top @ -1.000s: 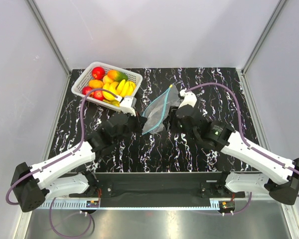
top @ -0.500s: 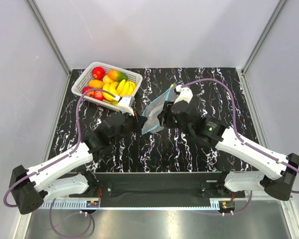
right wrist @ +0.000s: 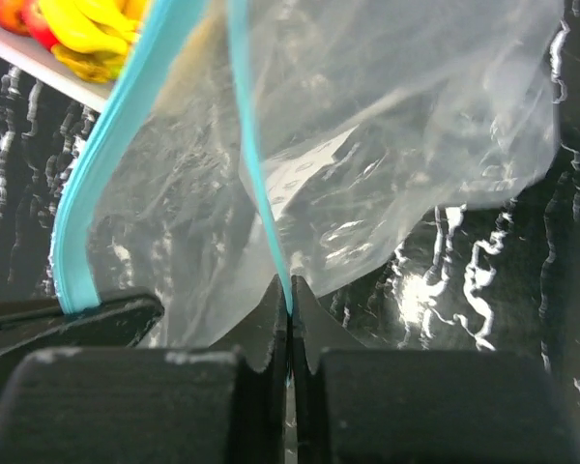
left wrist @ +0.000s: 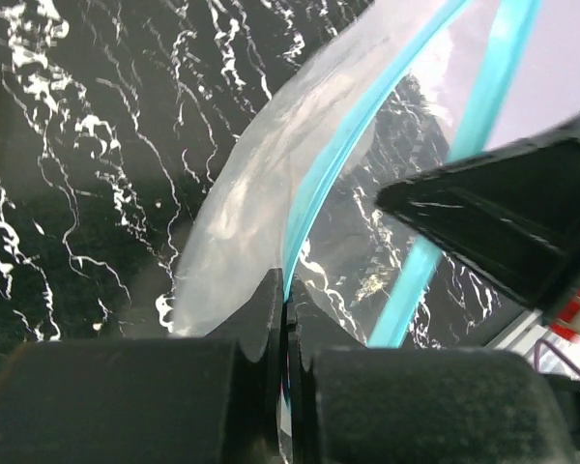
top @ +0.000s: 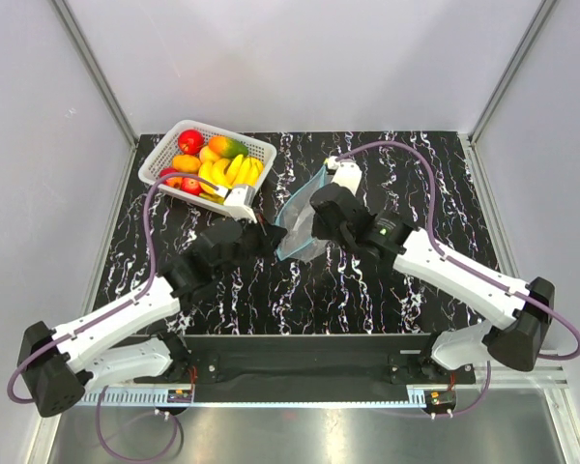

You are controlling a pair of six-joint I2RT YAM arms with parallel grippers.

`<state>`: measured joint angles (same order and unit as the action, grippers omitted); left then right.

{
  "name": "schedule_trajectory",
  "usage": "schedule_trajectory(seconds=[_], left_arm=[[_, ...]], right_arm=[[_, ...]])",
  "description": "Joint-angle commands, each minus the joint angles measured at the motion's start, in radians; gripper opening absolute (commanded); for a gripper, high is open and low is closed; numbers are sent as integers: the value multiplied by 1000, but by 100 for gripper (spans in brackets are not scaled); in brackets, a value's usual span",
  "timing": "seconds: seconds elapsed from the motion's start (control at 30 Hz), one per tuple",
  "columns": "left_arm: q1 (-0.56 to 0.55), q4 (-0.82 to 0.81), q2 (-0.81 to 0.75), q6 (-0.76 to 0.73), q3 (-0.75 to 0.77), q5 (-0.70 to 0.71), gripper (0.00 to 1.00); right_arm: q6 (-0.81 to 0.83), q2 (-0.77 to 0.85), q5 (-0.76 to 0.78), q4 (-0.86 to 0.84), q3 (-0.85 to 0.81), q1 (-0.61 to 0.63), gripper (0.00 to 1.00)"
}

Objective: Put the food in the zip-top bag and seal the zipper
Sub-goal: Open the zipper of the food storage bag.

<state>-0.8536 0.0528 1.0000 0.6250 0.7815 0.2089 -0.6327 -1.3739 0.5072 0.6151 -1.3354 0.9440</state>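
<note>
The clear zip-top bag (top: pixel 300 220) is held up off the table between my two grippers. My left gripper (top: pixel 271 232) is shut on one lip of the blue zipper (left wrist: pixel 333 169), pinching it at the fingertips (left wrist: pixel 271 304). My right gripper (top: pixel 311 215) is shut on the other lip of the zipper (right wrist: pixel 256 184); the crinkly bag (right wrist: pixel 396 135) hangs beyond it. The mouth gapes a little between the two lips. The food (top: pixel 213 159), bananas, red apples, orange fruits and a mango, lies in the basket; bananas also show in the right wrist view (right wrist: pixel 82 29).
The white lattice basket (top: pixel 157 159) stands at the table's far left corner, just beyond my left gripper. The black marbled table (top: pixel 416 184) lies under the bag. Grey walls close in the left, back and right sides.
My right gripper has moved left and away from the bases, closing on its zipper lip, and the bag stands more upright. My left gripper has barely shifted.
</note>
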Motion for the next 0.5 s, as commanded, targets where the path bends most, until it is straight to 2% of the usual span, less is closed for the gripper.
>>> schedule_trajectory(seconds=[0.0,0.07,0.1,0.13,0.17,0.2,0.33,0.47], left_arm=[[24,-45,25,74,-30,1,0],[28,-48,29,82,-48,4,0],[31,-50,29,76,-54,10,7],[31,-50,26,62,-60,7,24],[31,-82,26,47,-62,3,45],[31,-87,22,27,-65,3,60],[33,-123,25,-2,-56,-22,74],[34,-120,72,-33,1,-77,78]], right_arm=[[4,-28,73,167,-120,-7,0],[8,-51,79,228,-145,-5,0],[13,-59,88,283,-166,-5,0],[18,-65,88,305,-172,-7,0],[33,-70,83,330,-176,-7,0],[37,-71,65,337,-179,-5,0],[62,-67,-18,327,-176,-5,0],[91,-86,-64,330,-188,-8,0]])
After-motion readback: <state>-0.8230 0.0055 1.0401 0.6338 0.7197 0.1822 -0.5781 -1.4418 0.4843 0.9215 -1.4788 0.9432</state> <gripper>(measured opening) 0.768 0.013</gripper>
